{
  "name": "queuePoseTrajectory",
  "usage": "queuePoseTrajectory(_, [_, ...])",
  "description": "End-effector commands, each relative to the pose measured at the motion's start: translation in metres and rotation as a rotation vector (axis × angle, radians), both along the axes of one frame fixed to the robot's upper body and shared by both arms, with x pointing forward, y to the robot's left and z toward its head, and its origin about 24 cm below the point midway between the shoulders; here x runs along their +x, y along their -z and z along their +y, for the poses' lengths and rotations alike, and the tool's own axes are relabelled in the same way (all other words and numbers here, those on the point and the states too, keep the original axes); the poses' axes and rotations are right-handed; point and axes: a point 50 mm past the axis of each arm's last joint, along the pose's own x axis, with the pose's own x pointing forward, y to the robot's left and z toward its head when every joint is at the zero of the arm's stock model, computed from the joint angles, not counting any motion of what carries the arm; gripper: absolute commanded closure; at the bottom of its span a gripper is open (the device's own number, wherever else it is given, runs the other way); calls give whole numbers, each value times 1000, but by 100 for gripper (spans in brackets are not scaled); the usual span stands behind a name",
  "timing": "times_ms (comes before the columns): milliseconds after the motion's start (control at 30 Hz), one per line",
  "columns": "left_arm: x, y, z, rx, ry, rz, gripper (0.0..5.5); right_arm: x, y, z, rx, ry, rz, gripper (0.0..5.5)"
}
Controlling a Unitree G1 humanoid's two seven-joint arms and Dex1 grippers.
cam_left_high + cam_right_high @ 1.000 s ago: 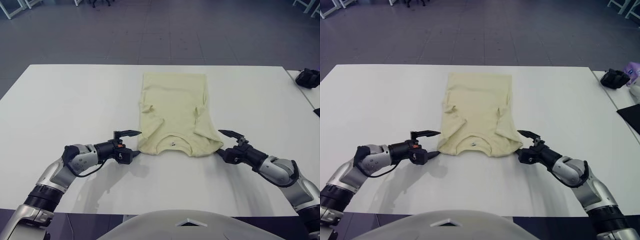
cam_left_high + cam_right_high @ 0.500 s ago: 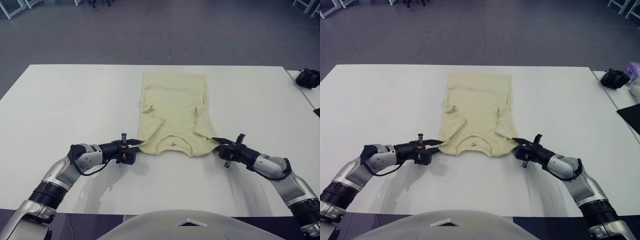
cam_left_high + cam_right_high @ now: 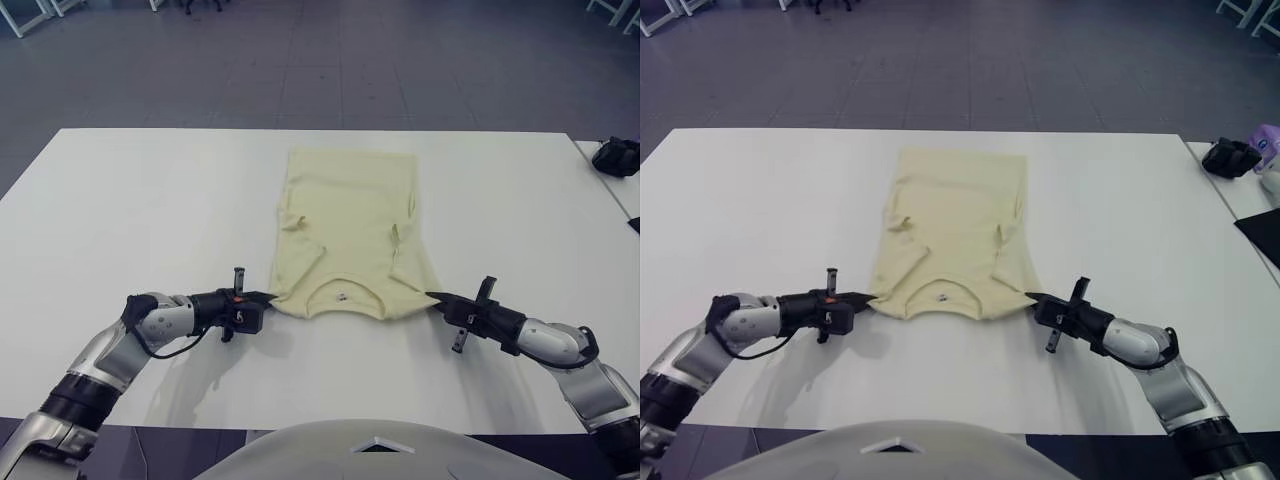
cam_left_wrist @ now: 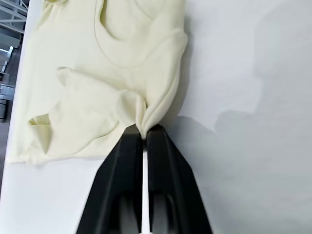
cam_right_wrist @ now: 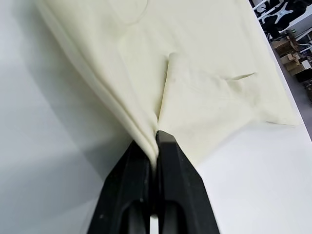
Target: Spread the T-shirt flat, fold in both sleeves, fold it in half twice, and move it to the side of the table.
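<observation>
The left gripper [image 3: 262, 297] and right gripper [image 3: 437, 298] each pinched a near corner of the T-shirt [image 3: 350, 225]. The white table [image 3: 140, 200] stretched wide on either side, with grey floor [image 3: 300, 60] beyond.

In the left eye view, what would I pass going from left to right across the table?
The left pincer, shut on a near corner of the shirt → T-shirt → right pincer, shut on the other near corner → dark object at the far right edge.
</observation>
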Motion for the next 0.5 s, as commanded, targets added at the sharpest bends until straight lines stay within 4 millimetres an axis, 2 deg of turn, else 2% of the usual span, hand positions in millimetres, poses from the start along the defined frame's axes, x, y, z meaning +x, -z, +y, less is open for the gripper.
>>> queuePoseTrajectory(33, [-15, -31, -4, -25, 63, 67, 548, -18, -21, -2, 19, -79, 180, 550])
queuePoseTrajectory(167, [-21, -59, -11, -85, 79, 157, 548, -32, -56, 3, 86, -193, 434, 550])
queuePoseTrajectory(333, [-30, -89, -11, -90, 102, 331, 548, -21, -102, -1, 125, -254, 609, 550])
queuePoseTrajectory(500, [-35, -111, -11, -153, 85, 488, 548, -16, -122, -10, 148, -279, 727, 550])
